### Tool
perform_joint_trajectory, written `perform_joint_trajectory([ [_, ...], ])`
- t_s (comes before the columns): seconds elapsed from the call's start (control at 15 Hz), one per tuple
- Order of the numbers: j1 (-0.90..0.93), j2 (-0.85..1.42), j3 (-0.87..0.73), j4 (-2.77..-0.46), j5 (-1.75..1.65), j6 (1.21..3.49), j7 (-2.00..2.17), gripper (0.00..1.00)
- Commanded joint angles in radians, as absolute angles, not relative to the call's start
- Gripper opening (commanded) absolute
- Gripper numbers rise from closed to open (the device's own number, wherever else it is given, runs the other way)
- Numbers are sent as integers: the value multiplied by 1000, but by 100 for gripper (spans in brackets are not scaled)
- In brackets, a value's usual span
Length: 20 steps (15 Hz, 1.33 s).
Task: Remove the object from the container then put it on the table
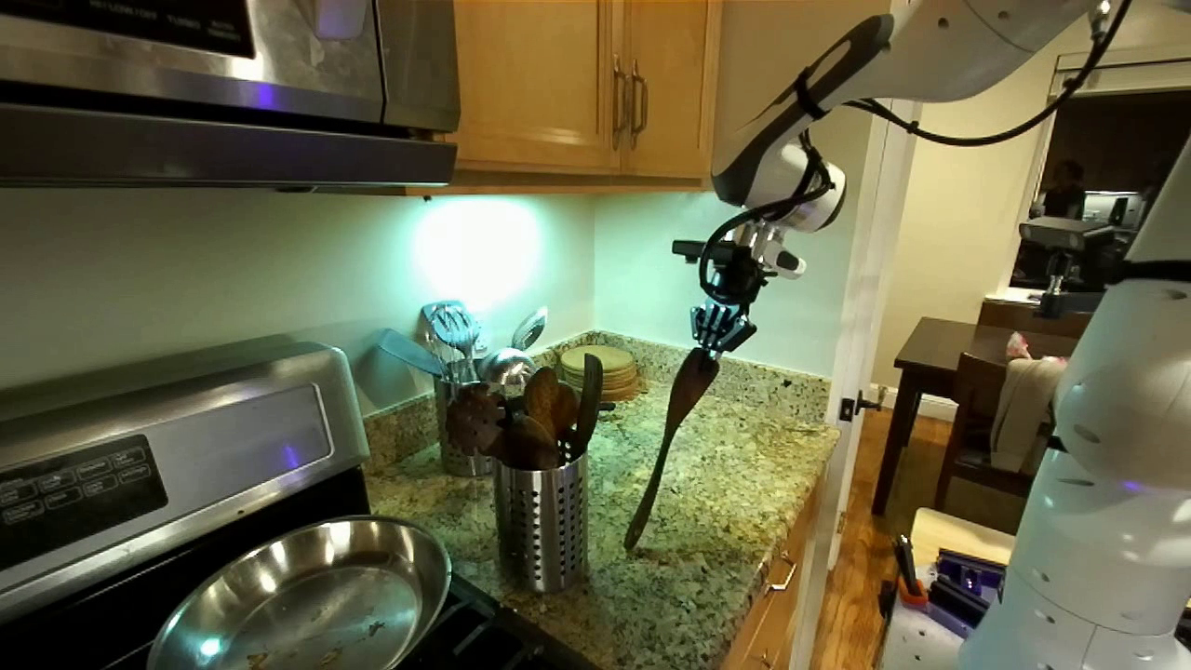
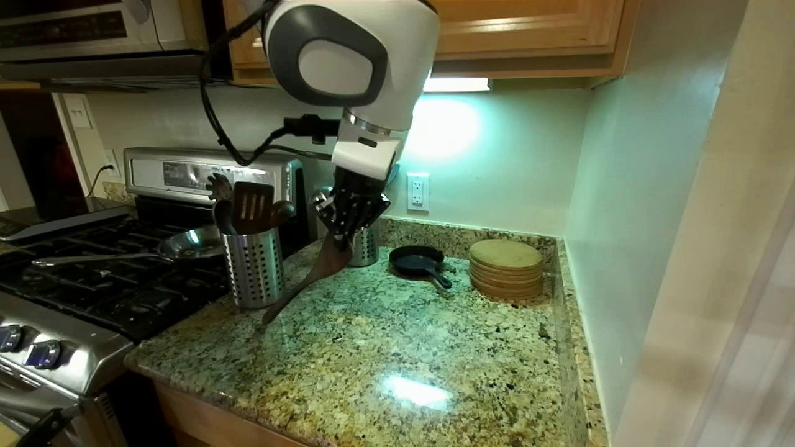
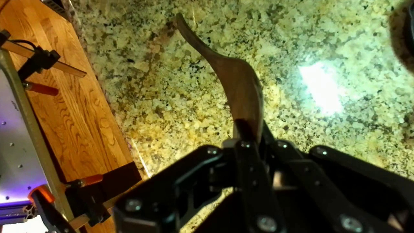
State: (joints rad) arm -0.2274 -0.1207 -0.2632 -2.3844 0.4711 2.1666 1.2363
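My gripper [image 1: 711, 352] is shut on the broad head of the long dark brown utensil [image 1: 684, 400]. The utensil hangs tilted, thin handle down, over the granite table [image 1: 716, 502]. Its handle end is beside the silver perforated container [image 1: 542, 526] and outside it; I cannot tell whether it touches the granite. In an exterior view the gripper [image 2: 340, 234], utensil [image 2: 324, 266] and container [image 2: 253, 273] also show, with several other utensils in the container. In the wrist view the utensil [image 3: 241, 85] runs up from between the fingertips [image 3: 249, 140], above the granite [image 3: 155, 106].
A steel pan [image 1: 354, 596] sits on the stove beside the container. A second metal holder [image 1: 462, 461] with steel utensils stands against the back wall. A small black skillet [image 2: 415, 261] and a stack of round boards [image 2: 506, 276] are at the back. Cabinets [image 1: 540, 93] hang above.
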Motion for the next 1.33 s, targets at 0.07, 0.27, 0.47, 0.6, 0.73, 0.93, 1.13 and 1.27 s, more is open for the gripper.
perform_joint_trajectory([
  [0.07,-243,37,-278,-2286,563,2118,1161,5],
  [0.27,-248,122,-275,-2243,569,2125,1147,5],
  [0.47,-255,209,-275,-2205,559,2134,1147,5],
  [0.6,-261,257,-275,-2182,553,2130,1150,4],
  [0.73,-266,276,-275,-2169,548,2122,1148,34],
  [0.93,-263,249,-283,-2178,530,2138,1157,52],
  [1.13,-251,177,-293,-2216,497,2171,1165,71],
  [1.27,-240,106,-300,-2255,444,2179,1183,84],
])
